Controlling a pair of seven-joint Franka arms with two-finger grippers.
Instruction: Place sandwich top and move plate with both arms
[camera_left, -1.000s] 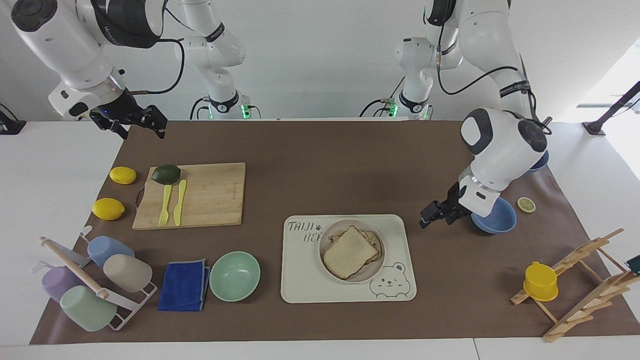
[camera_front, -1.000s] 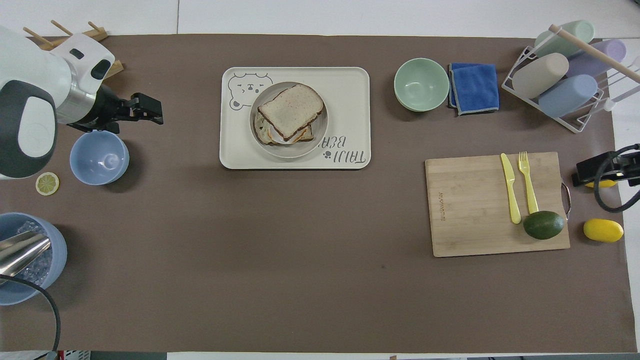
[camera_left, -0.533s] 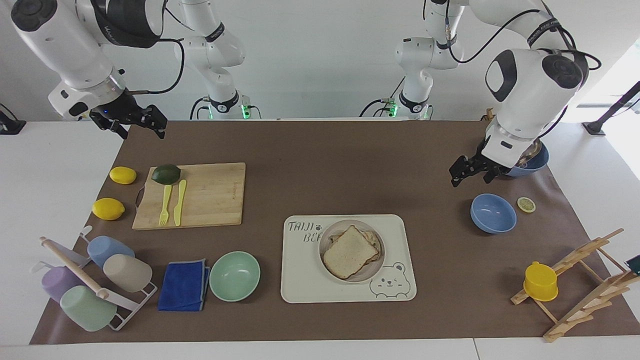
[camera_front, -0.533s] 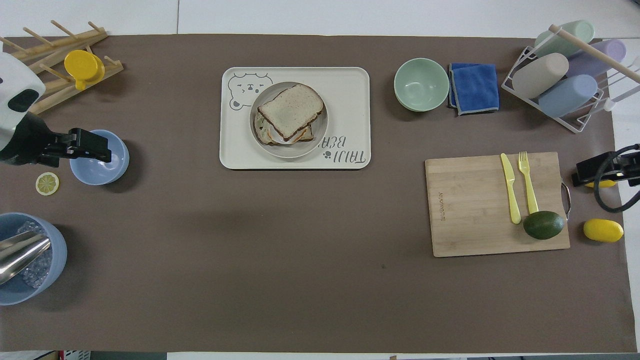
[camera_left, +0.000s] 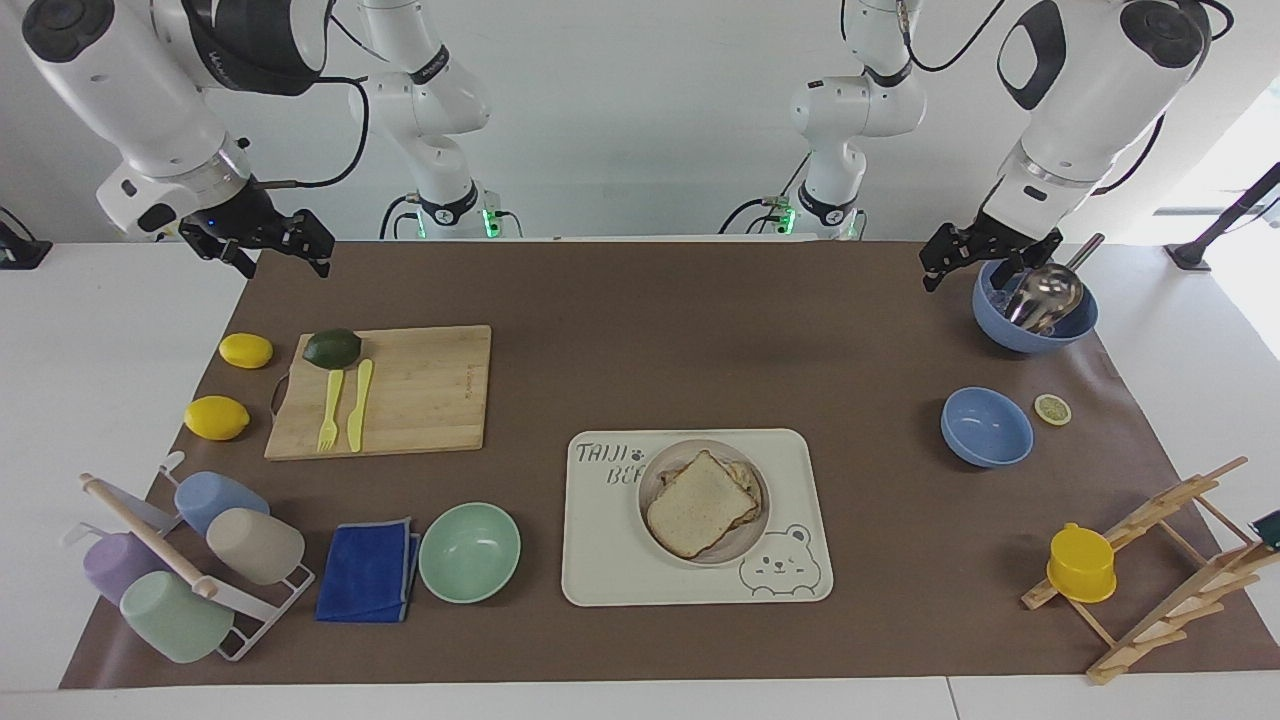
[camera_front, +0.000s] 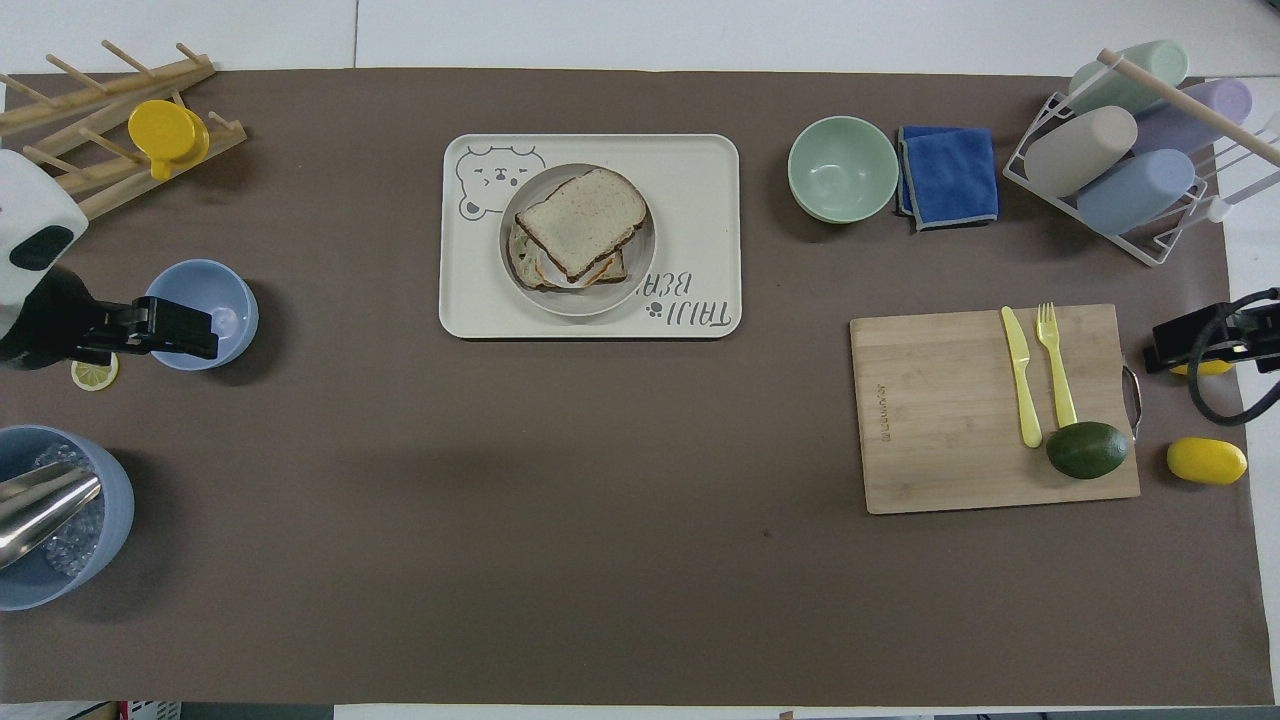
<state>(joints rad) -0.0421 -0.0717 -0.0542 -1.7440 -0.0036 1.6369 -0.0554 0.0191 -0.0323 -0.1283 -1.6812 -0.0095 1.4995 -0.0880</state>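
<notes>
You couldn't see most of the filling under the sandwich top. The overhead view's edge cut off the ice bowl.

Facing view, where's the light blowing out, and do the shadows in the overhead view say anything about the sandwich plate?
Facing view: daylight blows out at the frame's edge by the left arm's end of the table, past the wooden rack. Overhead view: soft, short shadows hug the mint-green bowl and the tray; the sandwich top on the plate is evenly lit, without glare.
</notes>
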